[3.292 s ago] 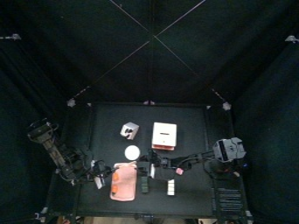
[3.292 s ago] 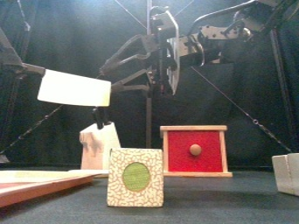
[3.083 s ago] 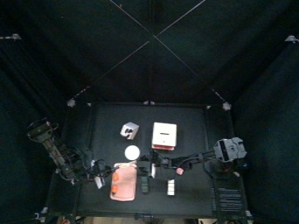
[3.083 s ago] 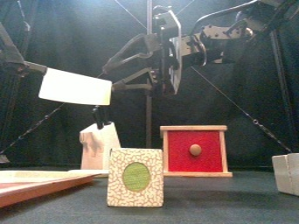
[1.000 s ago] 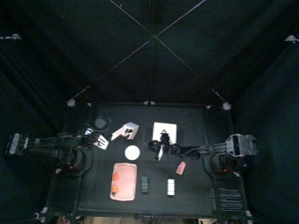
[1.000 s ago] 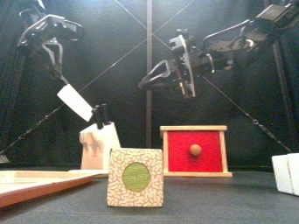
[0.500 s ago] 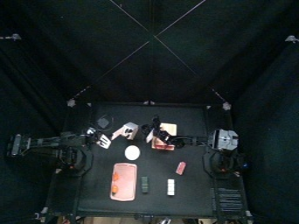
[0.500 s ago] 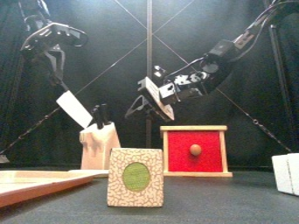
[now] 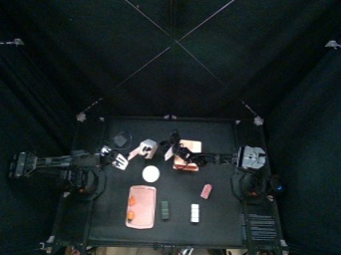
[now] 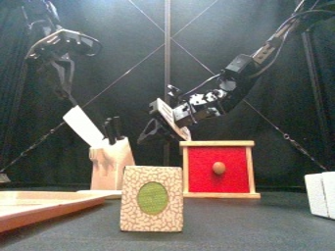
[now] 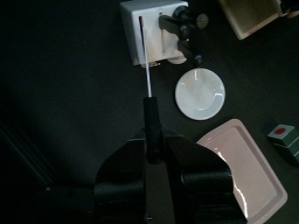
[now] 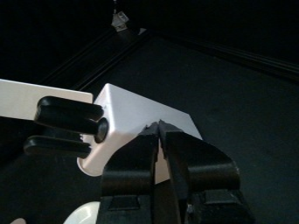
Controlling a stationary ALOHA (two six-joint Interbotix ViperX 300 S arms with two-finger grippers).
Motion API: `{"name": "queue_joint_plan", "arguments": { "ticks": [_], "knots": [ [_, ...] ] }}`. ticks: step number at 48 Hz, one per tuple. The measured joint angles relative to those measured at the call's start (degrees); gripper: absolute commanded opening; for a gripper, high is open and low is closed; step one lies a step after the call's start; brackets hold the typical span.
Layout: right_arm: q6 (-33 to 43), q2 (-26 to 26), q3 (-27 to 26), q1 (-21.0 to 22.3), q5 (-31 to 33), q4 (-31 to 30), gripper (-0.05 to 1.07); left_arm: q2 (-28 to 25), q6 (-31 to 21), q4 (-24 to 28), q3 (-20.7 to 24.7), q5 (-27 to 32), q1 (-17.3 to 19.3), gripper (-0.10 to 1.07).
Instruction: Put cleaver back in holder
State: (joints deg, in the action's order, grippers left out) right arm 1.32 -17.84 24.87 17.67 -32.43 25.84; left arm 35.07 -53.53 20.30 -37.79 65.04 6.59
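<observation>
- The left tool [image 11: 149, 179], clamped on the black handle of the cleaver [image 10: 82, 125], holds the broad blade slanted just above the knife holder [image 10: 110, 165] at the desk's left rear, as the front view shows.
- From the left wrist camera the blade is edge-on, a thin bright line running toward the holder's pale top, where dark handles of other knives stand up.
- The right tool [image 10: 167, 115] hangs beside the holder, above the red box [image 10: 217, 169]; its own camera shows the jaws drawn close with only a narrow slit between, nothing gripped, the holder's white corner just ahead.
- By this reading the task is at insertion: the cleaver is carried and roughly lined up, not yet seated.
- The next move calls for matching the blade's tilt to a free slot, then sliding it down along the slot's line; the right arm looks placed to steady the block.
- A white saucer [image 11: 200, 93], a pink tray [image 11: 251, 171] and a patterned card box [image 10: 152, 199] lie nearer the front.
</observation>
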Motion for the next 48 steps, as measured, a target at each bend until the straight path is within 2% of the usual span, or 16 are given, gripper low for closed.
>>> {"name": "queue_joint_plan", "arguments": {
  "ticks": [23,38,48],
  "knots": [
    [0.0,-1.49,-1.49,0.0,2.2,-0.44,0.51,-3.08,4.31,-0.35,2.29,-0.09,2.64,0.43],
    [0.0,-2.29,-2.64,-0.18,3.08,-0.53,0.51,-3.52,5.27,-1.76,3.16,-0.09,4.39,0.43],
    [0.0,-2.37,-2.72,-0.18,3.52,-0.53,0.51,-4.83,8.0,-3.96,3.87,0.09,5.01,0.43]
  ]
}}
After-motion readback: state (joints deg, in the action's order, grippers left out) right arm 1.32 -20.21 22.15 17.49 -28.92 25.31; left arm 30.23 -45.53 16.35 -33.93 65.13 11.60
